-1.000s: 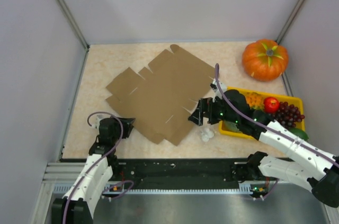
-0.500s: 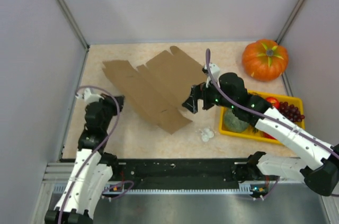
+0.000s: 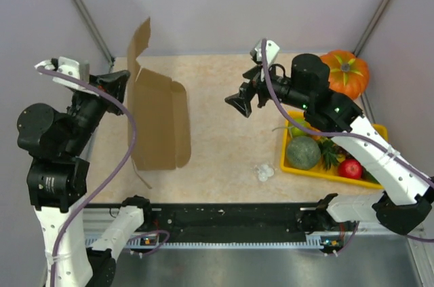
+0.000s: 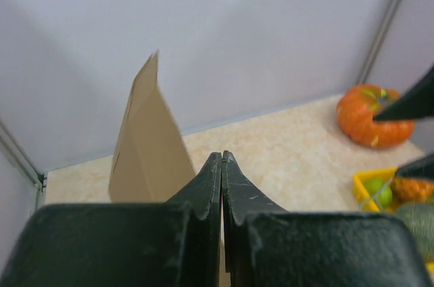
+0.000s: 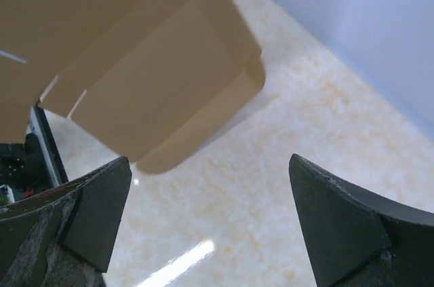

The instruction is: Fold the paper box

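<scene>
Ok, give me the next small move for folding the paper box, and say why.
Probably move the open right claw left to pinch the free edge of the paper box. The left claw is shut on one edge, holding the sheet upright and unfolded, while the right claw is empty and apart from it.

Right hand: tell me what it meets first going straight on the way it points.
Probably the paper box, held up by the shut left hand: the open right hand points leftward at it, nothing between. It tilts downward, so it may meet the table below the flap instead; depth unclear.
</scene>
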{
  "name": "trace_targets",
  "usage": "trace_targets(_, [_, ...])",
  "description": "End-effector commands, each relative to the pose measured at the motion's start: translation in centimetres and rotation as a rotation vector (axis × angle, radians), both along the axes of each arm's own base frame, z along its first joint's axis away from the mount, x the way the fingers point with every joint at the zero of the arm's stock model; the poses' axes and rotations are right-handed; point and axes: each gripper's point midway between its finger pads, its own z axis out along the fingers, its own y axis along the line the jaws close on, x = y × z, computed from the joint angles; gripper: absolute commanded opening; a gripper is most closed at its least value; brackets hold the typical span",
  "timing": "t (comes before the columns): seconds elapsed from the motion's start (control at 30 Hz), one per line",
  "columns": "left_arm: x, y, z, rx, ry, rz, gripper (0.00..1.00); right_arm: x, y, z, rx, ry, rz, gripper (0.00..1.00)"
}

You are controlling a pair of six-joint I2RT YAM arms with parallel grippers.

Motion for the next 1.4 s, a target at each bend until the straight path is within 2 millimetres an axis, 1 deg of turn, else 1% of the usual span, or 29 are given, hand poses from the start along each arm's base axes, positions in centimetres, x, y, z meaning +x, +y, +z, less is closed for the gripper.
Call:
trace_targets(0.0, [-1.8, -2.4, -3.0, 0.191, 0.050, -0.179, 0.00, -1.7, 0.6, 8.6, 0.040, -0.367, 0.168, 0.99])
trace_targets(0.03, [-2.3, -3.1, -3.0, 0.214, 0.031, -0.227, 0.00, -1.7, 0.5, 10.7, 0.044, -0.467, 0.175, 0.99])
trace_targets(0.1, [-3.1, -3.8, -2.9, 0.223, 0.016, -0.273, 0.00, -1.4, 2.1, 11.7, 0.030, -0.553, 0.248, 0.99])
trace_targets(0.13, [-3.5, -4.2, -2.9, 0.219, 0.014, -0.306, 0.00, -1.5, 2.3, 13.3, 0.031, -0.620, 0.266, 0.99])
trace_targets(0.17, [-3.2, -4.3, -3.2, 0.212, 0.025, -0.306, 0.00, -0.2, 3.6, 12.3, 0.012, -0.600, 0.275, 0.99])
trace_targets(0.2, [-2.7, -4.1, -3.5, 0.201, 0.042, -0.290, 0.00, 0.8, 3.9, 12.1, 0.005, -0.574, 0.244, 0.99])
trace_targets(0.23, [-1.5, -2.9, -3.8, 0.128, 0.089, -0.201, 0.00, 1.3, 3.7, 13.6, 0.062, -0.506, 0.191, 0.99])
trace_targets(0.27, [-0.2, -1.5, -4.4, 0.050, 0.145, -0.096, 0.00, 3.8, 3.1, 13.2, 0.070, -0.422, 0.046, 0.99])
trace_targets(0.3, [1.7, 0.1, -7.1, -0.031, 0.255, 0.023, 0.08, 5.0, 3.6, 11.2, 0.061, -0.321, 0.002, 0.99])
trace_targets(0.33, [2.5, 1.2, -9.9, -0.185, 0.393, 0.130, 0.24, 5.1, 4.1, 9.3, 0.061, -0.235, -0.002, 0.99])
trace_targets(0.37, [3.5, 3.1, -12.2, -0.220, 0.453, 0.258, 0.39, 5.1, 4.2, 7.6, 0.045, -0.191, -0.001, 0.99])
trace_targets(0.4, [4.6, 3.1, -16.7, -0.209, 0.564, 0.286, 0.70, 4.8, 3.6, 8.3, 0.097, -0.197, -0.028, 0.99])
trace_targets(0.43, [5.1, 3.9, -18.4, -0.212, 0.603, 0.342, 0.78, 5.4, 3.8, 4.0, 0.081, -0.101, -0.057, 0.99])
trace_targets(0.5, [5.2, 6.5, -22.2, -0.199, 0.695, 0.521, 0.81, 5.3, 3.7, 1.5, 0.098, -0.038, -0.064, 0.99])
trace_targets(0.53, [5.0, 7.0, -25.2, -0.207, 0.753, 0.573, 0.87, 5.0, 3.9, -0.8, 0.094, 0.014, -0.056, 0.99])
trace_targets(0.57, [5.8, 6.8, -25.4, -0.214, 0.721, 0.555, 0.88, 4.9, 4.1, -2.1, 0.086, 0.041, -0.050, 0.99])
trace_targets(0.6, [6.0, 5.2, -26.0, -0.216, 0.734, 0.461, 0.88, 5.0, 4.1, -3.3, 0.088, 0.067, -0.057, 0.99])
trace_targets(0.63, [5.9, 4.7, -27.7, -0.222, 0.773, 0.444, 0.84, 5.5, 4.7, -6.7, 0.090, 0.175, -0.094, 0.99])
trace_targets(0.67, [5.9, 4.3, -28.5, -0.244, 0.796, 0.430, 0.84, 6.0, 4.9, -8.5, 0.089, 0.238, -0.129, 0.99])
trace_targets(0.73, [6.4, 0.7, -28.0, -0.307, 0.757, 0.219, 0.82, 5.8, 6.6, -11.6, 0.111, 0.404, -0.122, 0.98])
trace_targets(0.77, [6.5, -0.3, -29.8, -0.330, 0.778, 0.168, 0.82, 5.8, 7.7, -14.1, 0.101, 0.489, -0.110, 0.97])
trace_targets(0.83, [6.9, -2.3, -29.9, -0.397, 0.775, 0.058, 0.80, 6.1, 8.9, -16.4, 0.133, 0.608, -0.120, 0.96])
trace_targets(0.87, [6.8, -2.6, -31.4, -0.402, 0.809, 0.049, 0.76, 6.6, 9.8, -18.8, 0.127, 0.675, -0.112, 0.95])
trace_targets(1.0, [5.8, -3.8, -33.5, -0.419, 0.901, -0.007, 0.73, 7.2, 11.7, -22.4, 0.183, 0.863, -0.074, 0.88])
trace_targets(1.07, [5.1, -3.9, -33.2, -0.415, 0.877, -0.025, 0.75, 6.7, 12.4, -24.1, 0.192, 0.945, -0.049, 0.87])
trace_targets(1.1, [4.9, -3.7, -33.0, -0.411, 0.860, -0.024, 0.75, 6.9, 12.9, -26.0, 0.208, 0.974, -0.036, 0.85])
trace_targets(1.17, [4.3, -3.7, -32.4, -0.396, 0.820, -0.036, 0.76, 6.3, 13.7, -26.8, 0.262, 1.075, -0.003, 0.81])
trace_targets(1.2, [4.2, -3.7, -32.1, -0.395, 0.806, -0.041, 0.77, 6.4, 14.0, -28.2, 0.279, 1.089, 0.008, 0.78])
trace_targets(1.37, [2.9, -4.1, -30.6, -0.401, 0.769, -0.088, 0.77, 6.2, 13.7, -31.3, 0.262, 1.133, -0.045, 0.75])
